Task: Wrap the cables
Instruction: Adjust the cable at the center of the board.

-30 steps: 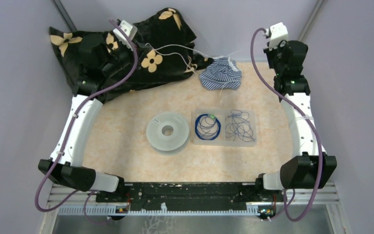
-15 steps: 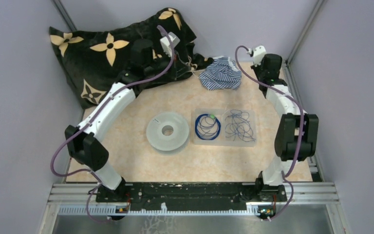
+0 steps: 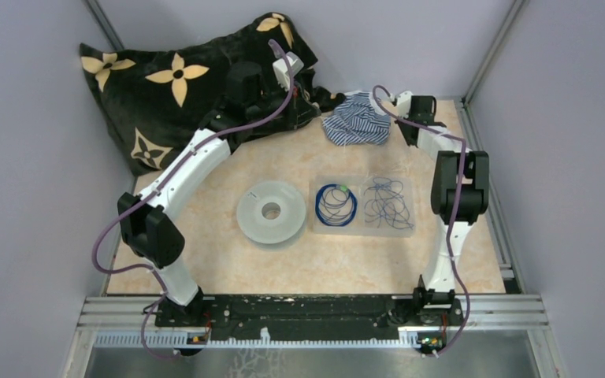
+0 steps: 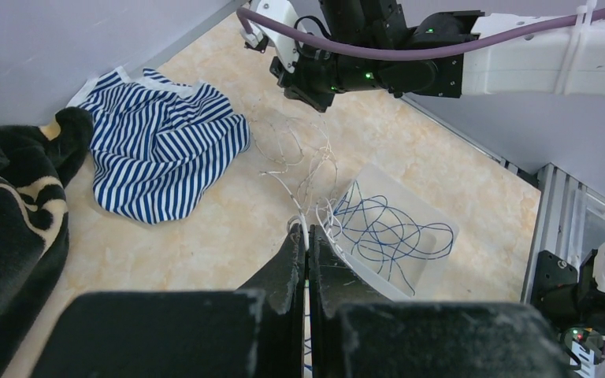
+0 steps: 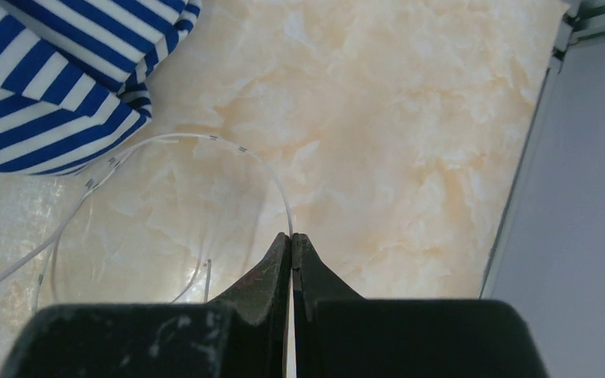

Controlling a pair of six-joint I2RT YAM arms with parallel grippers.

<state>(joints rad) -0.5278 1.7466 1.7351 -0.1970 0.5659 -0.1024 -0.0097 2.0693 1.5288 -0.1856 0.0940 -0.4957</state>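
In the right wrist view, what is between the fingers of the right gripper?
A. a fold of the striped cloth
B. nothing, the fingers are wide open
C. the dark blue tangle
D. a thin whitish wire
D: the right gripper is shut on the thin whitish wire, which curves away from the fingertips over the table toward the blue-and-white striped cloth.

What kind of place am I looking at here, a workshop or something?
Probably a robotics test booth: white-and-black robot arms, left and right, bolted to a metal rail, plain lilac walls enclosing a marble-patterned tabletop, and a clear tray of thin blue wires.
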